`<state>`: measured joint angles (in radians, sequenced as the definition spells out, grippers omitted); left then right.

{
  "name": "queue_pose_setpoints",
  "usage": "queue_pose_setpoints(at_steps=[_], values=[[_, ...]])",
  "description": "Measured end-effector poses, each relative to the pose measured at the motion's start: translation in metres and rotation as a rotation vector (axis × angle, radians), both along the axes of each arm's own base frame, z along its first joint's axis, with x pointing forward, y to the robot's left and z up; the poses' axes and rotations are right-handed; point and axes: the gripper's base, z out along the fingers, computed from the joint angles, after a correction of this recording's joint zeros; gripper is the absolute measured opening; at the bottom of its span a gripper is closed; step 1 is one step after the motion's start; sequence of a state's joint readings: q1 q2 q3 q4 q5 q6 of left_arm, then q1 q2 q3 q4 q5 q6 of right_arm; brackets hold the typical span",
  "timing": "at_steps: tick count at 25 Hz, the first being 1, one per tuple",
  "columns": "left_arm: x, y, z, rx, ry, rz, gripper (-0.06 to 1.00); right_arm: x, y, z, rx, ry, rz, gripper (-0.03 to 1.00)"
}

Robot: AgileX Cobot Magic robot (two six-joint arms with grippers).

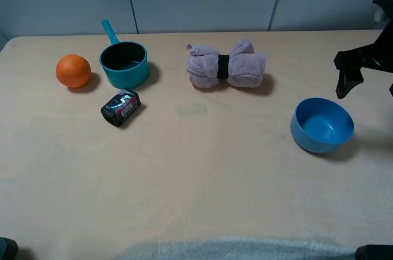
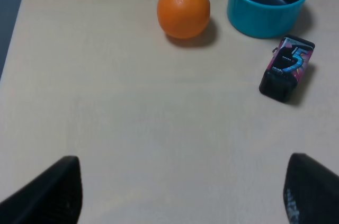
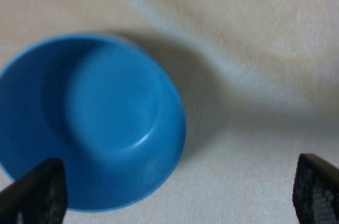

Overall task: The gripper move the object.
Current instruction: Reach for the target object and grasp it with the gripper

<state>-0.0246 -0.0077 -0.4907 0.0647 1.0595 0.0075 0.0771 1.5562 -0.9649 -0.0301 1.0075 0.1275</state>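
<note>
Judging step as approach: grasp not yet made.

Exterior high: seeing black two-fingered right gripper (image 1: 366, 88) hanging just beyond round medium-blue plastic bowl (image 1: 322, 125), clear of it. Bowl sitting upright near right edge of beige table (image 1: 202, 168).

Right wrist: looking down into bowl (image 3: 90, 123), offset toward one finger (image 3: 37, 192). Jaws standing wide, holding and touching nothing. Next move needing sideways shift to bracket rim, then descent, then closing.

Left wrist: showing left gripper (image 2: 180, 197) parted wide, empty, held well back from round orange fruit (image 2: 183, 9).
</note>
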Motion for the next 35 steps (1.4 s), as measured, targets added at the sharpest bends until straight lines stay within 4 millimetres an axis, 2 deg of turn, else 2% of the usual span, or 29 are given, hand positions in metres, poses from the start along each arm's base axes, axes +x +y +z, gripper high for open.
queue_pose_setpoints(at_steps=[13, 35], values=[[0.0, 0.0, 0.0, 0.0, 0.0, 0.0, 0.83, -0.01, 0.002, -0.026, 0.024, 0.028, -0.016, 0.65], [0.0, 0.0, 0.0, 0.0, 0.0, 0.0, 0.83, 0.003, 0.004, -0.069, 0.035, 0.101, 0.011, 0.65]])
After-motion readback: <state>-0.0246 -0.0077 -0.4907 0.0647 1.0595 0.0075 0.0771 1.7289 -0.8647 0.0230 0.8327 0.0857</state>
